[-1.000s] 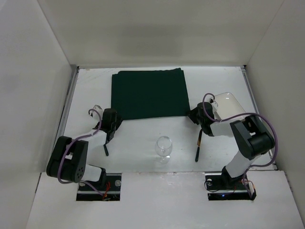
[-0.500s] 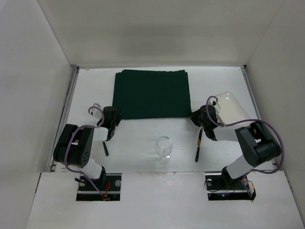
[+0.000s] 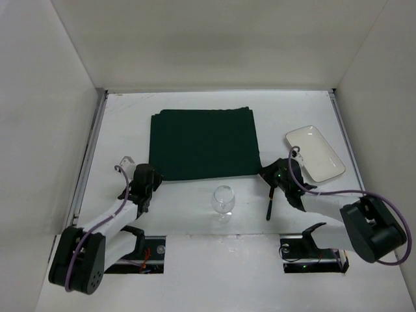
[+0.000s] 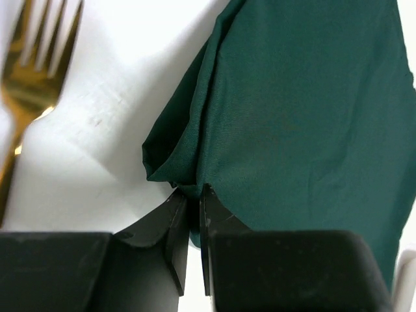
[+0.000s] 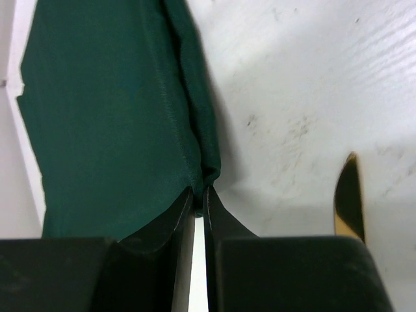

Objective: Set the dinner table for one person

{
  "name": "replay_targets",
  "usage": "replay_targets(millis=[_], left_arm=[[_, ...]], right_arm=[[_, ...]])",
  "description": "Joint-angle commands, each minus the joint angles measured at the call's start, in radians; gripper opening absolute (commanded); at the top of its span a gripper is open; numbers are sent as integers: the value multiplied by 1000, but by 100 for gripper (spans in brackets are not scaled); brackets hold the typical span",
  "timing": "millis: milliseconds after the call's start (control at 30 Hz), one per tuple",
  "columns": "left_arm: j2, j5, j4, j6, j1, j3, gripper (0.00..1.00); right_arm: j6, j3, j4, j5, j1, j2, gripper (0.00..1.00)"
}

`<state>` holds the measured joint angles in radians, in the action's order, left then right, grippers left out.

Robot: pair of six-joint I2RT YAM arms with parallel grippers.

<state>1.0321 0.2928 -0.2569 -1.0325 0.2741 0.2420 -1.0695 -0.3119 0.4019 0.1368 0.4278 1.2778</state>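
On the white dinner table [image 3: 292, 110] lies a dark green cloth [image 3: 203, 143]. My left gripper [image 3: 148, 177] is shut on the cloth's near left corner [image 4: 175, 175], and the fabric bunches just ahead of the fingertips of the left gripper [image 4: 192, 195]. At the near right corner [image 5: 208, 172], my right gripper [image 3: 265, 170] is shut on the cloth as well. The right wrist view shows this gripper [image 5: 198, 194] pinching the folded edge. A gold fork [image 4: 26, 84] lies left of the left gripper. A gold knife blade [image 5: 348, 201] lies right of the right gripper.
A clear wine glass [image 3: 223, 198] stands between the two arms, near the front edge. A white rectangular plate [image 3: 314, 153] sits at the right, beyond the right arm. The knife's dark handle [image 3: 268, 207] lies close to the right forearm. White walls enclose the table.
The left gripper has closed on the cloth corner. Both arms have drawn back toward the near edge, dragging the cloth with them. The plate now shows fully.
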Motion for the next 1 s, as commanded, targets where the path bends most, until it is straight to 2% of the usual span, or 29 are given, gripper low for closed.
replay_targets(millis=[0,133,267,533,667,800,967], left_arm=[[-88,62,181,32,20,-9,7],[-129,63,217,37,40,-21,7],[-87,65,199,31,73,-21,8],[-81,75,194,22,125,-6,8],[-180,84,301,12,130,-6,7],[-277,98,405,-1,133,-6,7],[-281,109,421,-18,171,-13,7]], right_arm=[[5,25,-50,7,16,-89,14],[25,60,-152,27,45,-202,14],[16,73,-248,38,62,-325,14],[55,77,-498,89,36,-567,15],[68,85,-508,46,-4,-571,16],[80,65,-463,30,2,-470,17],[86,60,-422,32,13,-406,16]])
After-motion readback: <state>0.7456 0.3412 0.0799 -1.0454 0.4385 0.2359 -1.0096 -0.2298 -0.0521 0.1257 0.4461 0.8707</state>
